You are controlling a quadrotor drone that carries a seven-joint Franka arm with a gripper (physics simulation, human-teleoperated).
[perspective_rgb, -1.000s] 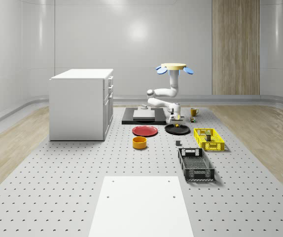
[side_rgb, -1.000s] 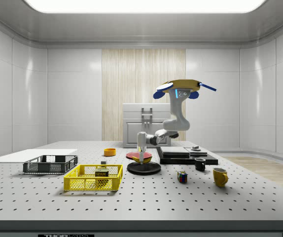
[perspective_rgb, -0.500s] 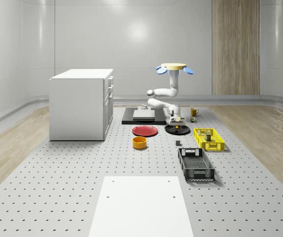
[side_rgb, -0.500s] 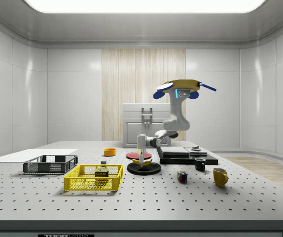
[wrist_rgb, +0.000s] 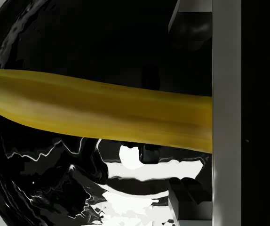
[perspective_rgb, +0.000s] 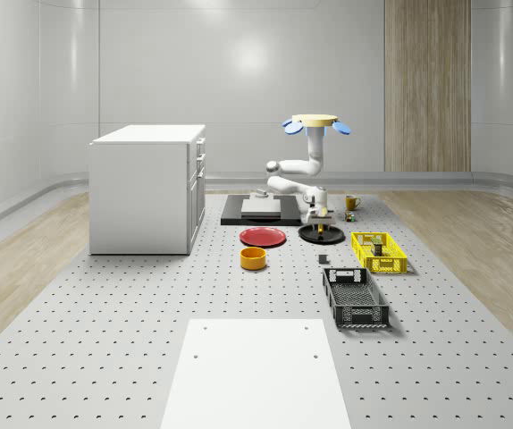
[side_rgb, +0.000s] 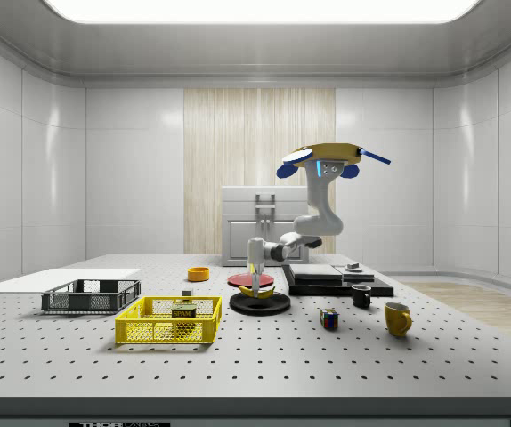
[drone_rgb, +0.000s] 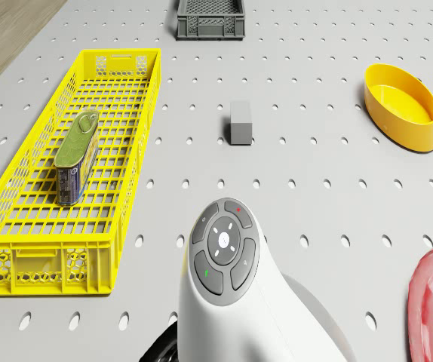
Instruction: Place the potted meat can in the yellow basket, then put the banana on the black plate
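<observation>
The drone [side_rgb: 327, 160] hovers over the far part of the table, near the dark slab [perspective_rgb: 261, 211]. Its arm reaches down to the black plate [side_rgb: 260, 303]. The banana [side_rgb: 257, 291] lies on that plate right under my gripper [side_rgb: 255, 280]. In the wrist view the banana [wrist_rgb: 102, 108] runs across the glossy plate [wrist_rgb: 55, 37], and one finger [wrist_rgb: 226, 94] stands at its end, so the jaws look open. The potted meat can [drone_rgb: 77, 154] stands upright inside the yellow basket [drone_rgb: 145, 128], which sits toward the whole-scene view's right [perspective_rgb: 379, 251].
A red plate [perspective_rgb: 263, 237] and an orange bowl [perspective_rgb: 253, 258] sit left of the black plate. A black crate [perspective_rgb: 355, 298] lies nearer the camera, with a small grey block [drone_rgb: 241, 122] beside the basket. A white cabinet [perspective_rgb: 149, 188] stands at left. A yellow mug [side_rgb: 397, 318] and a cube [side_rgb: 328, 318] are at the side view's right.
The gripper lowered the banana onto the black plate and its fingers spread apart. The wrist has since risen slightly off the banana. The drone has stayed where it was.
</observation>
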